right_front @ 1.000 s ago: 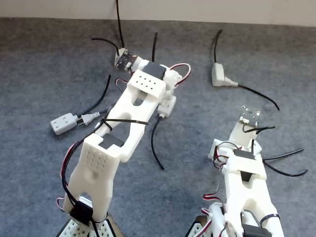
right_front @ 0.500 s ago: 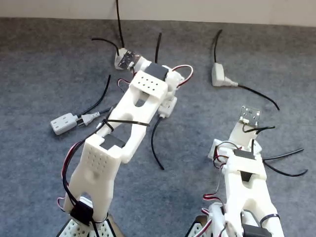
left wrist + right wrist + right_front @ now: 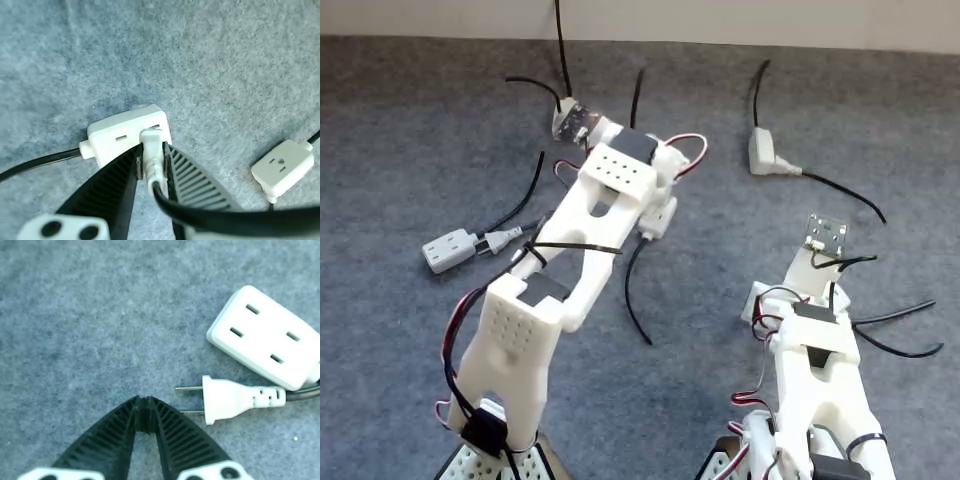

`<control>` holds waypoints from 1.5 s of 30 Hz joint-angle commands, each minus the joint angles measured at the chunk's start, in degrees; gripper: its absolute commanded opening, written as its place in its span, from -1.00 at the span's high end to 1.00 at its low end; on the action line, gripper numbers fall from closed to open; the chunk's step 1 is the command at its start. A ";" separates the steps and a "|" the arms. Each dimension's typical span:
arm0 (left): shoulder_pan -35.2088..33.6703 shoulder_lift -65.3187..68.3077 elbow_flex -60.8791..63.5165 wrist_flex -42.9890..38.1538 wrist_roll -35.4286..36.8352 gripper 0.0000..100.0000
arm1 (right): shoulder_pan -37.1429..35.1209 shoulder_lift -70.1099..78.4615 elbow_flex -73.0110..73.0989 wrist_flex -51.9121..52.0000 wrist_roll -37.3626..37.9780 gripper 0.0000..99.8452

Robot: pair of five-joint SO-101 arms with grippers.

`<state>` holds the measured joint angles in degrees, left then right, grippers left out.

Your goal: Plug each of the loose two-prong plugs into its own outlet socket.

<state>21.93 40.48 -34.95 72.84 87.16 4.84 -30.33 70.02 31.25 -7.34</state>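
My left gripper [image 3: 152,167] is shut on a white two-prong plug [image 3: 151,152] with a black cord. The plug's head presses against a white outlet socket [image 3: 125,134], and its prongs are hidden. In the high view that gripper [image 3: 572,120] is at the table's far centre. My right gripper [image 3: 145,421] is shut with nothing in it, just short of a loose white plug [image 3: 232,398] lying flat beside a white outlet block [image 3: 264,337]. At the left, another outlet [image 3: 448,250] has a plug [image 3: 496,241] beside it.
A further white outlet [image 3: 283,167] lies close by, under the left arm [image 3: 665,215] in the high view. Black cords trail over the grey carpet [image 3: 400,130]. A white outlet with a cord [image 3: 761,151] lies at the far right. A small white piece [image 3: 753,300] sits beside the right arm.
The left gripper has shifted a little back and forth at the far socket with the plug in it, and its cord swayed. The right arm has kept still.
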 commanded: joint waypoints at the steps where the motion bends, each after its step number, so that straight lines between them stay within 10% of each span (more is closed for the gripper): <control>1: -0.13 -0.40 0.40 2.99 -0.53 0.99 | 0.31 -1.19 -0.48 -1.19 -0.70 0.98; 45: 0.31 0.13 0.75 -0.62 -2.90 0.99 | 0.31 -1.19 -0.48 -1.19 -0.70 0.98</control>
<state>23.78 40.57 -34.24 69.23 84.79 4.84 -30.33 70.02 31.25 -7.34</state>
